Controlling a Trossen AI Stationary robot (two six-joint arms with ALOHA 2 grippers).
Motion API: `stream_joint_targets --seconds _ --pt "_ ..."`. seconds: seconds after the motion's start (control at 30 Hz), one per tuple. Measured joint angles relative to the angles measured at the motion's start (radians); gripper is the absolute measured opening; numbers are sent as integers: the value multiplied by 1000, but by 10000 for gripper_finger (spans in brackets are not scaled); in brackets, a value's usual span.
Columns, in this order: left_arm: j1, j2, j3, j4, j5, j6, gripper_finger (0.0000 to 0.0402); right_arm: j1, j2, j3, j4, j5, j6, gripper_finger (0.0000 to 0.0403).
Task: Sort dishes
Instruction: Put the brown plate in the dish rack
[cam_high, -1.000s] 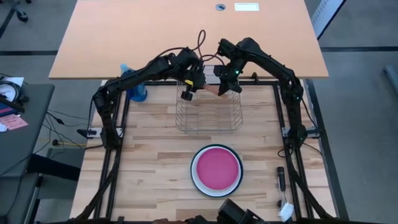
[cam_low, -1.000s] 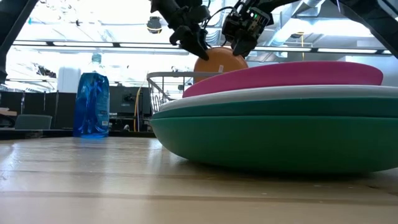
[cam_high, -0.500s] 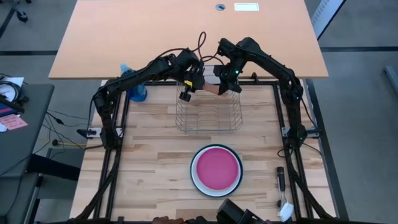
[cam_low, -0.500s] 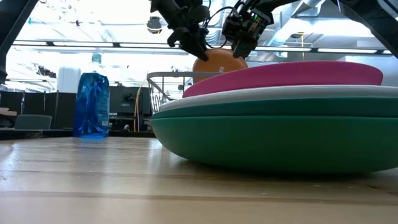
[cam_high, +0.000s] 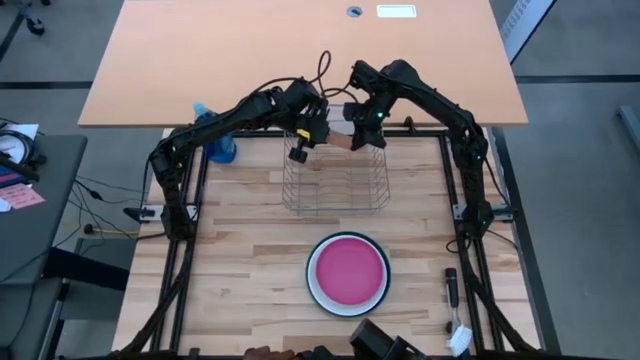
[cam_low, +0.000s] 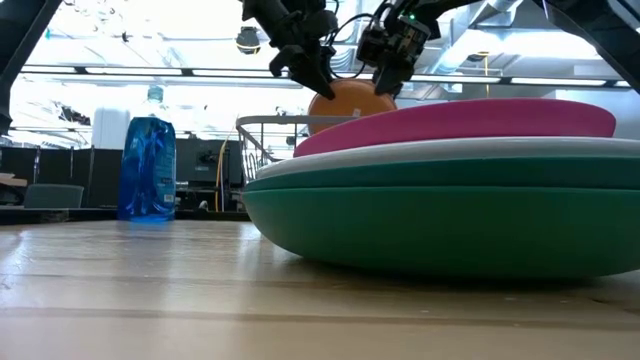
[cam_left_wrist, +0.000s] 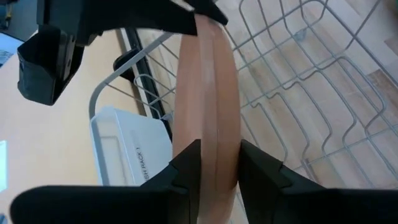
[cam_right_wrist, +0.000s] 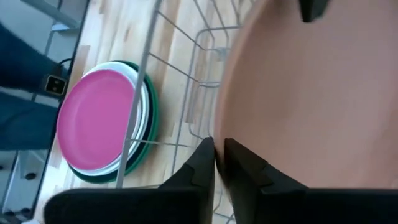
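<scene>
A salmon-orange plate (cam_high: 338, 141) stands on edge over the far end of the wire rack (cam_high: 335, 187), held between both grippers. My left gripper (cam_high: 305, 142) is shut on its left rim and my right gripper (cam_high: 363, 137) is shut on its right rim. In the low view the plate (cam_low: 350, 99) shows above the rack's top wire, its lower part hidden, so I cannot tell whether it rests in the rack. A magenta plate (cam_high: 347, 270) tops a stack of a white plate and a green plate (cam_low: 430, 215) at the table's near middle. My left gripper pinches the orange plate's rim (cam_left_wrist: 210, 146) between its two fingers, one on each face, coming slanting down from the table's left. The plate stands upright on edge. My right gripper shows on the opposite rim. My right gripper pinches the plate's rim (cam_right_wrist: 231, 134) between its nearly closed fingers, one finger (cam_right_wrist: 245, 169) over the plate's face and one behind. It comes slanting down from the table's right side. The plate stays upright.
A blue dish soap bottle (cam_high: 216, 140) stands left of the rack, at the table's far left. Small dark tools (cam_high: 452, 286) lie near the right edge. The rack's wire dividers (cam_left_wrist: 298, 106) lie below the plate. Bare wood lies between rack and plate stack.
</scene>
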Motion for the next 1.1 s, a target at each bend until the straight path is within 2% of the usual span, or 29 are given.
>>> stream_joint_targets --seconds 0.2,0.37,0.6,0.73,0.93,1.1 --pt "0 0 0 6 0 -11 77 0 0 0 14 28 103 62" --pt "0 0 0 6 0 -13 77 0 -2 0 18 47 218 66" --pt "0 0 2 18 4 -15 75 -2 -58 0 20 54 257 66" --pt "0 0 2 29 5 -13 55 -6 -103 0 51 82 296 66" --pt "1 -2 4 32 1 -38 15 -9 -181 0 155 101 362 66" --pt "4 0 3 68 -4 -63 20 -15 -263 0 314 100 456 66"
